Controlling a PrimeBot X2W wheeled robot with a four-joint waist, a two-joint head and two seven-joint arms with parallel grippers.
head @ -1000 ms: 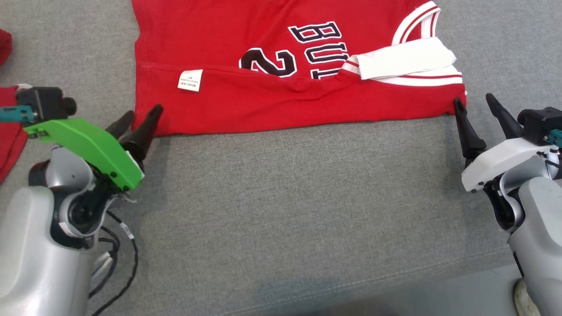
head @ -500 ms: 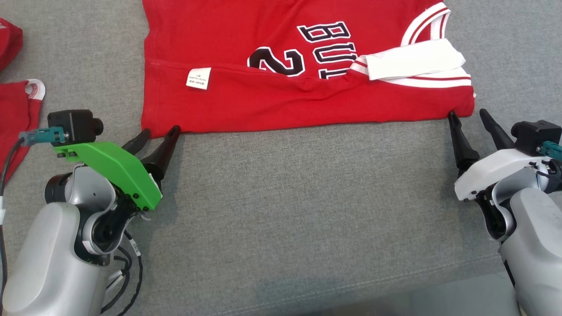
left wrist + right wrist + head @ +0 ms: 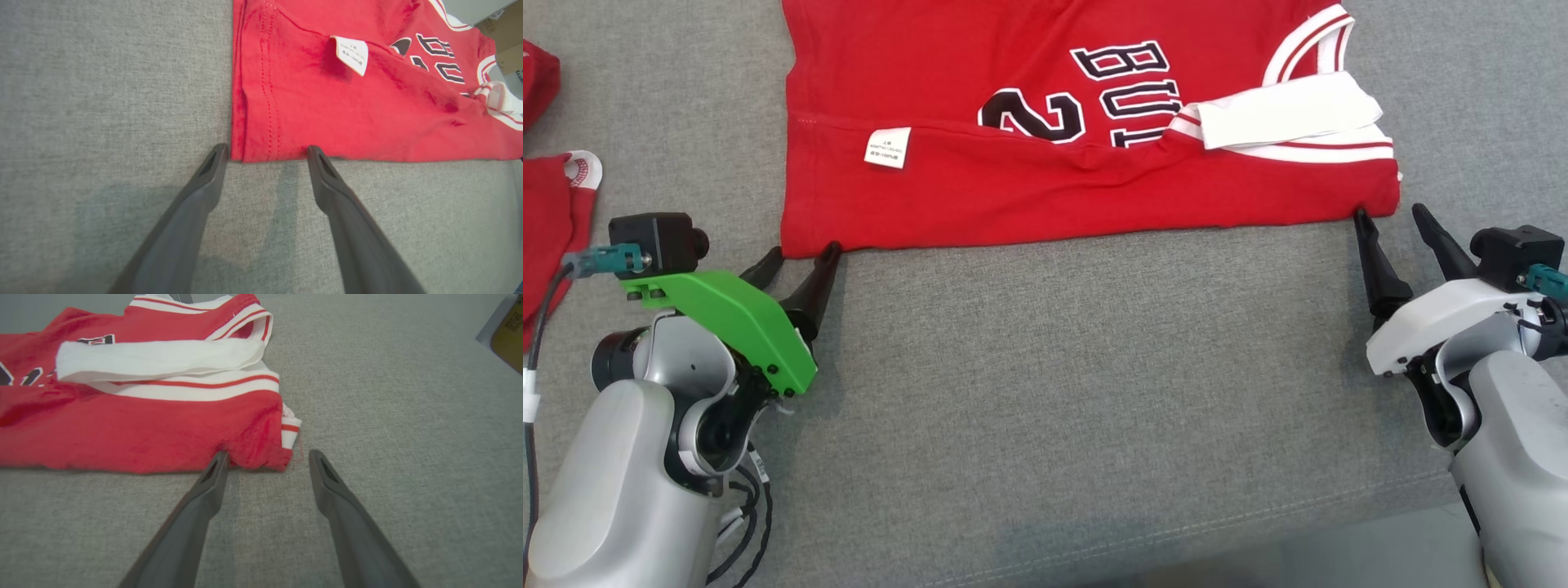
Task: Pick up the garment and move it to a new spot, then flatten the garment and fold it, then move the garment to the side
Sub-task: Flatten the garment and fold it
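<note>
Two end effectors sit low over a desk point(image 3: 1045, 392) covered in grey woven fabric, one at each near corner of a red sleeveless jersey point(image 3: 1045, 188) with white-and-red striped trim and dark, white-edged lettering. The jersey lies flat across the far part of the desk, its near portion folded up over the print so that a small white care label point(image 3: 887, 148) faces upward. A white band of trim point(image 3: 1286, 110) lies doubled over by the armhole on the robot's right.

The left end effector point(image 3: 805, 249), under a bright green wrist cover point(image 3: 727, 314), has its two dark fingers spread wide and holds nothing. In the left wrist view, the left end effector point(image 3: 266, 149) straddles the jersey's point(image 3: 367, 114) near-left corner: one tip is just outside the side hem and the other touches the near edge, with the care label point(image 3: 351, 54) further in.

The right end effector point(image 3: 1387, 212), on a white wrist cover point(image 3: 1437, 318), is likewise fully spread and empty. In the right wrist view, the right end effector point(image 3: 268, 454) frames the near-right corner of the jersey point(image 3: 122, 428). One tip meets the folded red edge and the other rests over bare grey fabric just beyond the striped trim, with the white band point(image 3: 159, 359) lying behind.

More red cloth point(image 3: 547, 220) lies at the desk's far left edge, well apart from the jersey.
</note>
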